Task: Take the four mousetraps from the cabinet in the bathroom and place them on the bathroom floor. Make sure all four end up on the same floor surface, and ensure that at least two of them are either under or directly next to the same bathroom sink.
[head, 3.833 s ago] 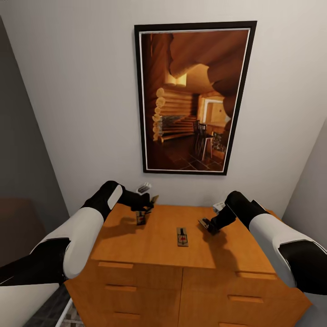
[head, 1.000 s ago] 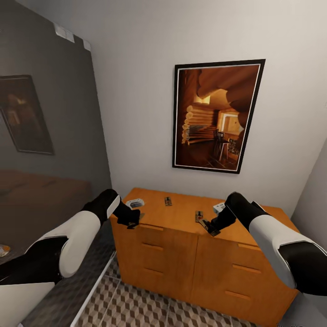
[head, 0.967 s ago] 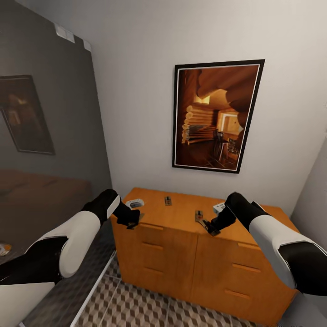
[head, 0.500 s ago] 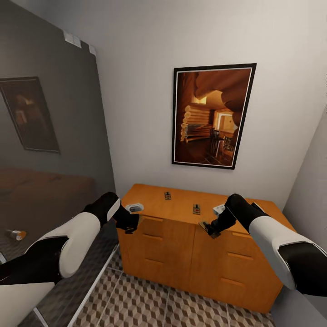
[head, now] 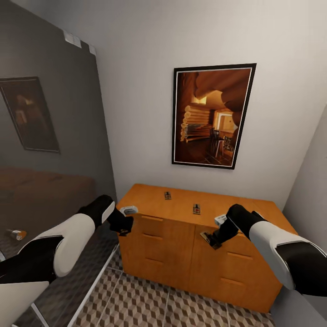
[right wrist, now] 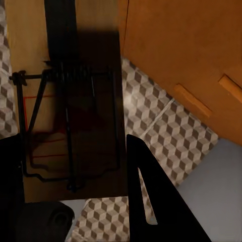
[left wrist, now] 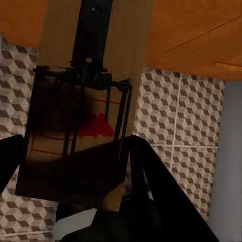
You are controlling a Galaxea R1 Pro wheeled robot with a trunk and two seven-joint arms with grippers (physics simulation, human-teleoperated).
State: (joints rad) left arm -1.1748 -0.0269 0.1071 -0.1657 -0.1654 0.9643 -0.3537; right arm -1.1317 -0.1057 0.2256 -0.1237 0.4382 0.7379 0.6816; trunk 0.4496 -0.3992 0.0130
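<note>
while both arms are hanging in front of the cabinet [head: 195,245], each gripper is pinching one mousetrap. the left gripper [head: 125,229] is sitting just off the cabinet's left front corner, its fingers [left wrist: 151,186] closing on a tan mousetrap [left wrist: 85,101] whose red mark and dark wire spring are facing the wrist camera. the right gripper [head: 211,240] is hanging before the upper drawers, clamping a second mousetrap [right wrist: 70,106] in the same manner. two further mousetraps are lying flat on the cabinet's top surface, one toward the left [head: 167,195] and one near the middle [head: 196,209], well apart from both grippers. the bathroom floor [head: 150,304] is lying below. a framed picture [head: 211,116] is hanging on the wall above the cabinet.
</note>
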